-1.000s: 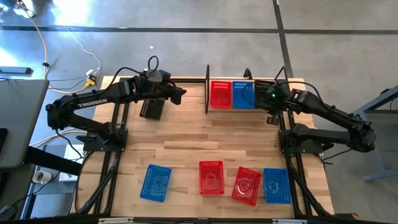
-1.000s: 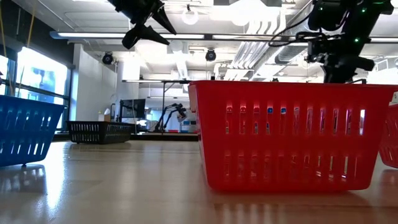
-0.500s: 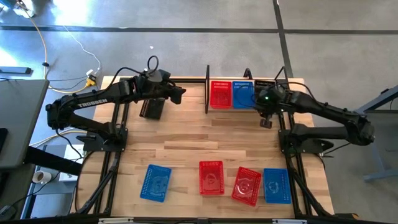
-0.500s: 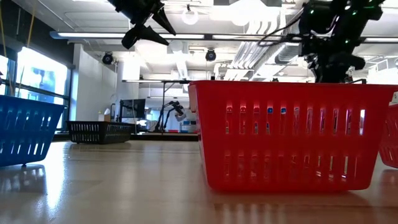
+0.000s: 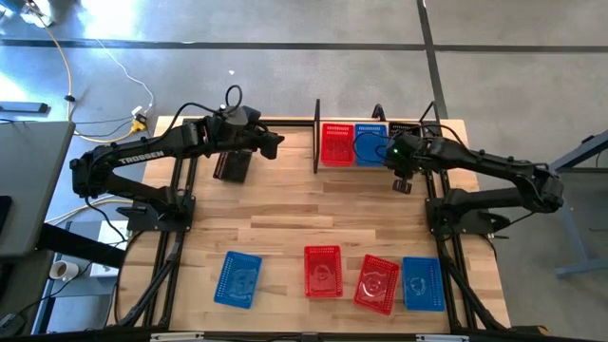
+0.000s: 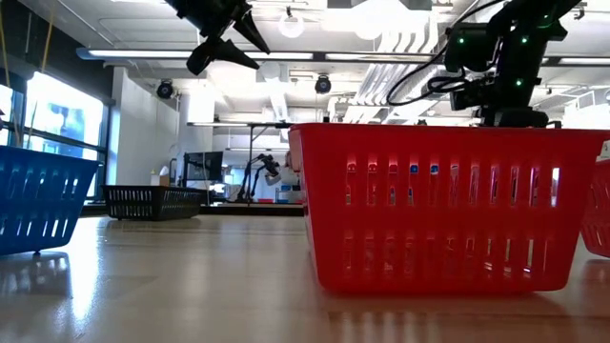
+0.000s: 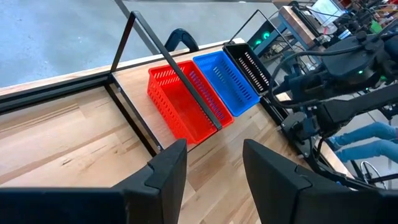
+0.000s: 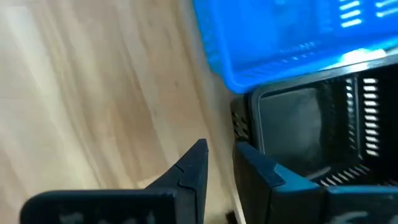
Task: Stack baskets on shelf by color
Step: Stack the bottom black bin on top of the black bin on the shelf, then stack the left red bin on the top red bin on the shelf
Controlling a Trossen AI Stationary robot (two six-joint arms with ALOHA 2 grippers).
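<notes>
The shelf stands at the table's far edge and holds a red basket, a blue basket and a black basket side by side on its base. My right gripper hovers just in front of the shelf's right end; in its wrist view it stands slightly open beside the black basket's corner, holding nothing. My left gripper is open and empty, raised left of the shelf, above another black basket that rests on the table.
Several baskets sit along the near edge: blue, red, a tilted red one and blue. The table's middle is bare wood. In the low view the near red basket hides the right gripper's fingers.
My right gripper has moved a little toward the table's left along the front of the shelf, coming down slightly in front of the black basket. The left arm and all baskets have stayed put.
</notes>
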